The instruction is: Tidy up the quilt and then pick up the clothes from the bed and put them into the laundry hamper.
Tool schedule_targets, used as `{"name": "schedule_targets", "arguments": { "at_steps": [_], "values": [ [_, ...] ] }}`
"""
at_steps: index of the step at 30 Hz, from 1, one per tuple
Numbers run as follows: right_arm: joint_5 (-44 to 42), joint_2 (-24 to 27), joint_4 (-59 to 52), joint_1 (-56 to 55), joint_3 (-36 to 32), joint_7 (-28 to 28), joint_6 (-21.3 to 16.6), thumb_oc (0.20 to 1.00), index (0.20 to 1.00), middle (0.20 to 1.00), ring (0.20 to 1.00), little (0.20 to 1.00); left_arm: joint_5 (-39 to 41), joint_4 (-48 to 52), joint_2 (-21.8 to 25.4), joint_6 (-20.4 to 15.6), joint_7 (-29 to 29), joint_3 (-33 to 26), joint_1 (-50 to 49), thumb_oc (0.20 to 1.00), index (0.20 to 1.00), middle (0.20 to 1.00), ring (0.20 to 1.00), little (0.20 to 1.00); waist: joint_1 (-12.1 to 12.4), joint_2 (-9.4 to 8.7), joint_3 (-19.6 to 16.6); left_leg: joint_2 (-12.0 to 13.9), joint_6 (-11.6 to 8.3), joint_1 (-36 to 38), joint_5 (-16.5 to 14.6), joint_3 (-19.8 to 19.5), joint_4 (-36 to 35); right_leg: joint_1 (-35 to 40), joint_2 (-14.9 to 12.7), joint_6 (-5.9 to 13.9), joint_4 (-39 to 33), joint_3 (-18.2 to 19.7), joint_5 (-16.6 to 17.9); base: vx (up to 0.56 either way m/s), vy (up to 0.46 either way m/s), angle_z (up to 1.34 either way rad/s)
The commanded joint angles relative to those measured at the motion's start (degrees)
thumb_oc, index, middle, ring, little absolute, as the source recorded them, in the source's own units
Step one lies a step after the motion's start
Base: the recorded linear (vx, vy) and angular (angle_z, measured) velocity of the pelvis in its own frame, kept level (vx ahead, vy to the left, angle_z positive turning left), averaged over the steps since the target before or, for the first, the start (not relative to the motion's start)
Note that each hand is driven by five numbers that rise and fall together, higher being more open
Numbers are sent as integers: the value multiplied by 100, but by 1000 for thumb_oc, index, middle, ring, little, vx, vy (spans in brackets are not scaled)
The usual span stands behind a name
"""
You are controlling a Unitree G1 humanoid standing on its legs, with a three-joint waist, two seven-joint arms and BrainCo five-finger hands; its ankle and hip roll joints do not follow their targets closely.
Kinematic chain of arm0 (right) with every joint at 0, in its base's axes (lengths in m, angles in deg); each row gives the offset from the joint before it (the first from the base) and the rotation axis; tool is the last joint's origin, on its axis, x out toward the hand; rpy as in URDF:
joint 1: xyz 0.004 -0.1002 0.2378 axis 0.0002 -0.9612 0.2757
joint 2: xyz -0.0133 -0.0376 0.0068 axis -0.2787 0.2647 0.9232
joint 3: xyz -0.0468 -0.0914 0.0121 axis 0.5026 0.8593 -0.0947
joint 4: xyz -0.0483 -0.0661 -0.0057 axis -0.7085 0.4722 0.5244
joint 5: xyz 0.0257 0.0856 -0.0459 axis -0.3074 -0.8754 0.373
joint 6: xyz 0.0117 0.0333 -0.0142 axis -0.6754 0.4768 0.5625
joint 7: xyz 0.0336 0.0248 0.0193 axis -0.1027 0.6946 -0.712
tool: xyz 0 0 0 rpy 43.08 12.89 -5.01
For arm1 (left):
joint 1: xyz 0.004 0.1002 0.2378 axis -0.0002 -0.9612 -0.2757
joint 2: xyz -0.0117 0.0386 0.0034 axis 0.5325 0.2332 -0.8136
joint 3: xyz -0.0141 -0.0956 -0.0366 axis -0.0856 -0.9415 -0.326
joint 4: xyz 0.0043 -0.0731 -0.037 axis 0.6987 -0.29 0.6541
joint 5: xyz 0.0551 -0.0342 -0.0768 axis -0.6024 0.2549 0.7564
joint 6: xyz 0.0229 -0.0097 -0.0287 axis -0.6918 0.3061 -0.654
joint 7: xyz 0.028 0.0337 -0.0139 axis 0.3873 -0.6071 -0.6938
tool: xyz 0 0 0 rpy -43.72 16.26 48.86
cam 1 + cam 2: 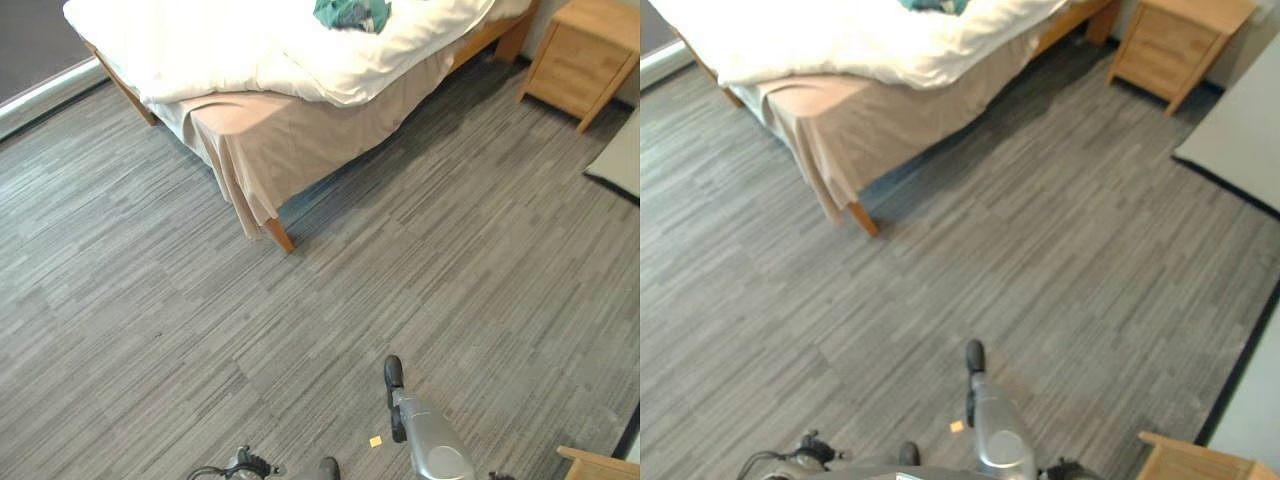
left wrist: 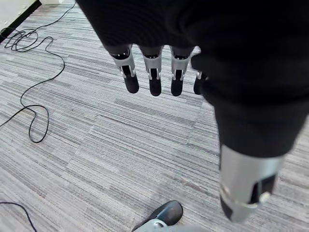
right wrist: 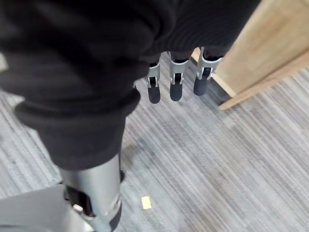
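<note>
A white quilt (image 1: 250,45) lies rumpled over the bed (image 1: 270,140) at the far side of the room, stopping short of its near corner. A green bundle of clothes (image 1: 352,12) rests on the quilt near the top edge. My left hand (image 2: 153,72) hangs over the grey floor with straight fingers and holds nothing. My right hand (image 3: 175,79) also hangs low with straight, empty fingers, close to a wooden furniture panel (image 3: 270,43). Both hands are far from the bed.
A wooden bedside cabinet (image 1: 585,55) stands right of the bed. A pale wall panel stands at the right. A wooden furniture corner (image 1: 600,465) sits at the lower right. A small yellow scrap (image 1: 375,440) lies on the grey striped carpet (image 1: 150,330).
</note>
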Motion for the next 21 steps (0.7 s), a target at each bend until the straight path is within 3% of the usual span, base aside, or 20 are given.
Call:
{"name": "schedule_targets", "arguments": {
  "at_steps": [1, 2, 3, 4, 6, 7, 9, 10, 12, 14, 16, 21],
  "values": [
    [126, 40, 112, -379, -37, -74, -368, 1000, 1000, 1000, 1000, 1000, -46, 144, 165, -20, -163, 65, -461, 1000, 1000, 1000, 1000, 1000, -251, -57, -204, -520, 33, 415, 408, 555, 866, 81, -201, 51, -263, 259, 286, 563, -180, 30],
    [213, 62, -92, -383, -28, -61, -313, 1000, 1000, 1000, 1000, 1000, 147, 235, 148, -41, -327, -12, -505, 1000, 1000, 1000, 1000, 1000, -282, -6, -244, -315, -196, 228, 1148, 635, 1526, 255, -51, -96, -274, 259, 158, 451, -162, 38],
    [268, 73, -130, -372, -15, -64, -318, 1000, 1000, 1000, 1000, 1000, 242, 249, 150, -58, -375, -37, -503, 1000, 1000, 1000, 1000, 1000, -283, -32, -263, -291, -221, 154, 1263, 655, 1639, 291, -47, -124, -283, 275, 128, 392, -209, 37],
    [389, 135, -173, -298, 0, -50, -427, 1000, 1000, 1000, 1000, 1000, 608, 316, 143, -75, -496, -112, -435, 1000, 1000, 1000, 1000, 1000, -214, -163, -256, -201, -245, -485, 1434, 726, 2524, 519, -65, -288, -331, 337, -4, 204, -154, 20],
    [309, 191, -181, -231, -11, -29, -557, 1000, 1000, 1000, 1000, 1000, 880, 326, 122, -123, -582, -175, -322, 1000, 1000, 1000, 1000, 1000, -79, -241, -184, -266, -170, -1201, 1342, 672, 3017, 735, -97, -359, -369, 352, -99, 255, -157, 8],
    [54, 219, -279, -108, -18, 14, -698, 1000, 1000, 1000, 1000, 1000, 897, 346, 115, -169, -565, -282, -176, 1000, 1000, 1000, 1000, 1000, 170, -377, -83, -288, -35, -2101, 1226, 623, 2648, 1128, -212, -334, -503, 369, -207, 380, -115, 15],
    [-137, 212, -433, -19, 7, 102, -768, 1000, 1000, 1000, 1000, 1000, 1053, 339, 117, -116, -567, -371, -158, 1000, 1000, 1000, 1000, 1000, 317, -413, -42, -155, 7, -2229, 1322, 749, 1618, 1358, -229, -277, -589, 357, -313, 319, -26, 25],
    [-137, 212, -433, -19, 7, 102, -768, 1000, 1000, 1000, 1000, 1000, 1053, 340, 118, -116, -568, -371, -158, 1000, 1000, 1000, 1000, 1000, 319, -417, -35, -159, 8, -2216, 1325, 752, 1610, 1367, -232, -276, -591, 359, -314, 259, 38, 7],
    [-312, 240, -491, 63, 130, 146, -826, 1000, 1000, 1000, 1000, 1000, 901, 130, 140, -239, -411, -504, -289, 1000, 1000, 1000, 1000, 1000, 676, -407, 29, -93, -106, -2894, 1948, 527, -127, 1909, -15, -282, -807, 593, -542, 538, 92, 0],
    [-254, 249, -473, 91, 187, 151, -762, 1000, 1000, 1000, 1000, 1000, 973, 63, 107, -297, -362, -503, -387, 1000, 1000, 1000, 1000, 1000, 800, -426, 53, -92, -87, -2978, 1949, 370, -660, 2071, 53, -294, -843, 706, -613, 512, 98, -39],
    [-167, 236, -431, 137, 258, 145, -696, 1000, 1000, 1000, 1000, 1000, 1087, 13, 55, -348, -293, -552, -471, 1000, 1000, 1000, 1000, 1000, 890, -440, 91, -91, -62, -2981, 1912, 257, -843, 2192, 77, -271, -804, 803, -729, 417, 148, -55],
    [-309, 14, -237, 28, 204, 121, -595, 1000, 1000, 1000, 1000, 1000, 358, -51, -41, -200, -212, -644, -680, 1000, 1000, 1000, 1000, 1000, 1210, -520, -205, -181, 69, -2841, 1655, 423, -243, 2809, -422, 68, -25, 521, -1296, 476, 126, -60]
  ]
}}
